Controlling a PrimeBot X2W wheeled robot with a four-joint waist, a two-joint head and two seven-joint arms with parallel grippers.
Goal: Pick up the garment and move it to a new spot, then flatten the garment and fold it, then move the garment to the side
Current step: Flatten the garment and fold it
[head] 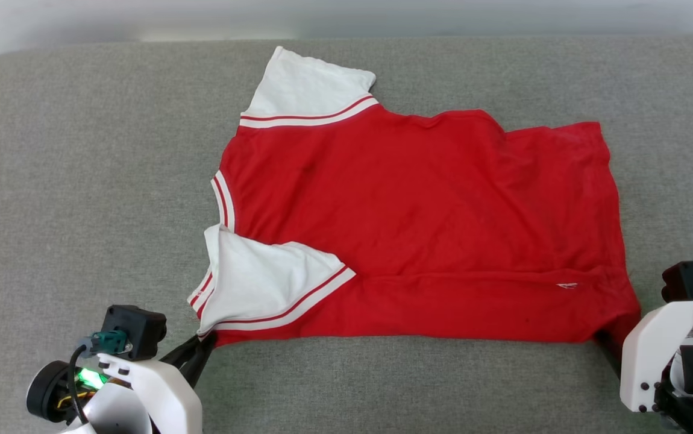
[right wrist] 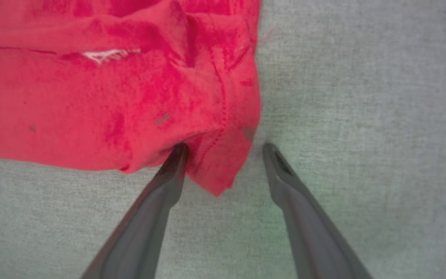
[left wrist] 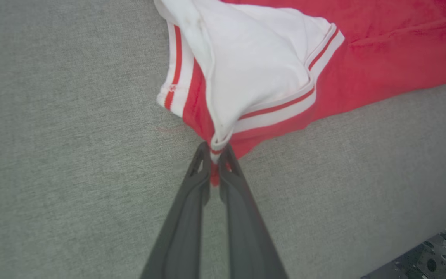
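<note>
1. Because the shirt (head: 419, 229) is a thin, soft knit, it probably weighs little, sags wherever nothing supports it and creases easily. It lies spread on the grey padded surface (head: 81, 181), plain red face up, just ahead of both pairs of fingers.
2. By my judgement the best holds are the 2 near corners. Pinched there, the near edge can lift taut without bunching.
3. On the left gripper (left wrist: 215, 149), the 2 fingers are pressed together on the corner where the near white sleeve (left wrist: 254, 69) meets the red body. A sliver of red cloth shows between the tips, and the shirt fans out beyond them.
4. On the right gripper (right wrist: 225, 149), the fingers stand wide apart and grip nothing. The hem corner (right wrist: 215, 170) pokes into the gap between them, touching 1 finger and clear of the other.
5. Both arms reach low and forward, with the fingers slanting down to the padded surface, 1 pair at each end of the near edge.
6. The hem looks doubled over, so a pinch catching only 1 layer could let the rest trail.
</note>
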